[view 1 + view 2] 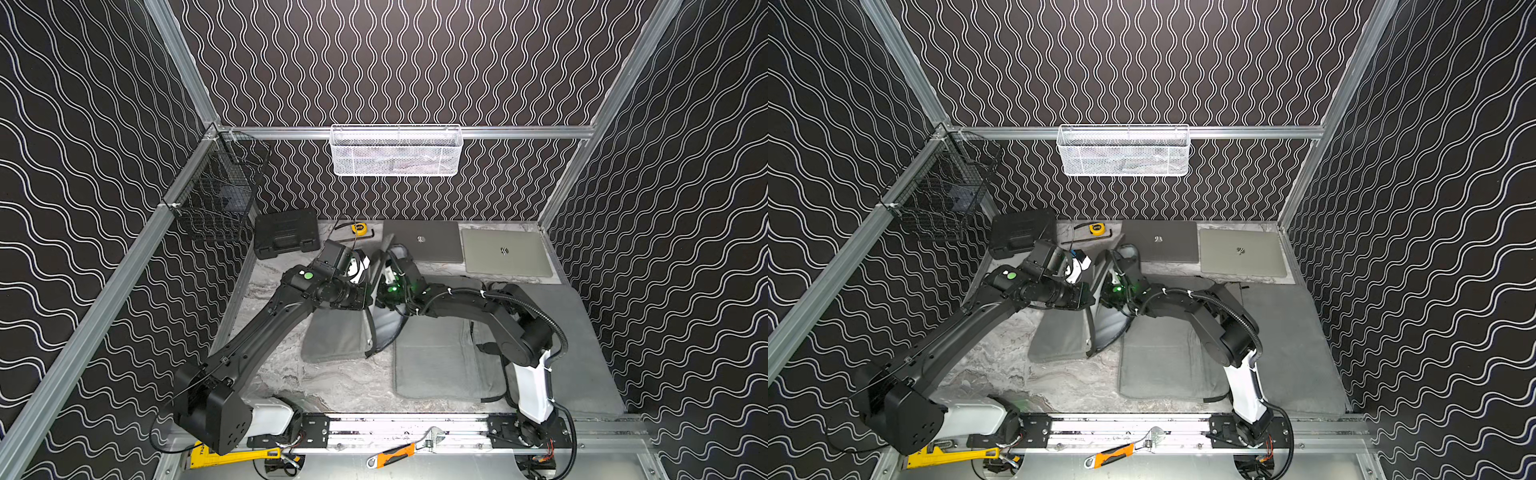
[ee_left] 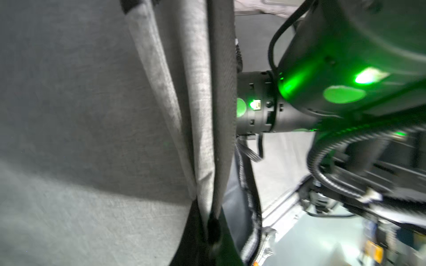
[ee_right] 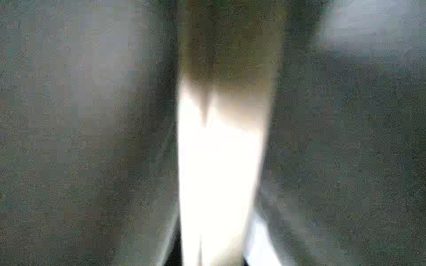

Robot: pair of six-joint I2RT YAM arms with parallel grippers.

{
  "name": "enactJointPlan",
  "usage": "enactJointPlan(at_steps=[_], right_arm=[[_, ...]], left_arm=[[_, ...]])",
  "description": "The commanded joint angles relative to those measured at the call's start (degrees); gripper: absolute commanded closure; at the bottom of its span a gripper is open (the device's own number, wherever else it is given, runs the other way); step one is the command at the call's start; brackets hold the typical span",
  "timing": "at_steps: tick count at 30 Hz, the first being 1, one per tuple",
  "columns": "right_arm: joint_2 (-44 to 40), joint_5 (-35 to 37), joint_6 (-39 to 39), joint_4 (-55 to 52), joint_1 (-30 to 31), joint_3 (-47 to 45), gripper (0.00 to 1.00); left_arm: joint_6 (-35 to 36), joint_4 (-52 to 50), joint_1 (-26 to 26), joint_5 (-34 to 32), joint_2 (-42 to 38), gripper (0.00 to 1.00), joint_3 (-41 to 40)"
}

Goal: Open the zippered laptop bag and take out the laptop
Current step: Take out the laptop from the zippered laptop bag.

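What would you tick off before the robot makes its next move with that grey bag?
1. Bag flap lifted: ok.
2. Left claw shut on it: ok.
3. Right claw shut at the opening of the bag: ok.
4. Anything gripped inside: cannot tell, the right wrist view is a blur.
5. Bare table in front for setting things down: ok.

Grey bag, blk wavy-striped walls
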Motion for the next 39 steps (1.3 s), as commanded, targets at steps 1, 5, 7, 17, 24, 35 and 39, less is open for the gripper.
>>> enactJointPlan(at_steps=[1, 5, 7, 17, 24, 35, 39], right_arm=[[1.8, -1.5, -3.3, 1.0, 0.9, 4.2, 1.0], [1.7, -2.2, -1.5, 4.0, 1.1, 4.2, 1.0], [0.5, -1.7, 0.1, 7.1, 1.1, 2.0, 1.0], [-7.2, -3.0, 2.8, 15.2, 0.3, -6.7, 1.0], [-13.6, -4.1, 2.6, 16.6, -1.5, -11.0, 1.0], [-22.4, -5.2, -3.3, 10.7, -4.4, -14.1, 1.0], [-25.1, -5.1, -4.2, 10.0, -6.0, -16.5, 1.0]], left_arm=[[3.5, -5.8, 0.1, -8.9, 0.0, 1.0, 0.4], [4.9, -7.9, 0.1, -13.5, 0.7, 1.0, -0.3], [5.3, -8.6, 0.2, -15.7, 1.1, 1.0, -0.8], [4.0, -13.4, 1.2, -24.2, 4.8, 1.0, -2.1], [3.1, -15.2, 3.6, -25.7, 6.5, 1.0, -2.9], [6.2, -19.4, 8.0, -29.5, 10.2, 1.0, -2.7], [6.6, -19.2, 8.9, -29.9, 11.1, 1.0, -2.4]])
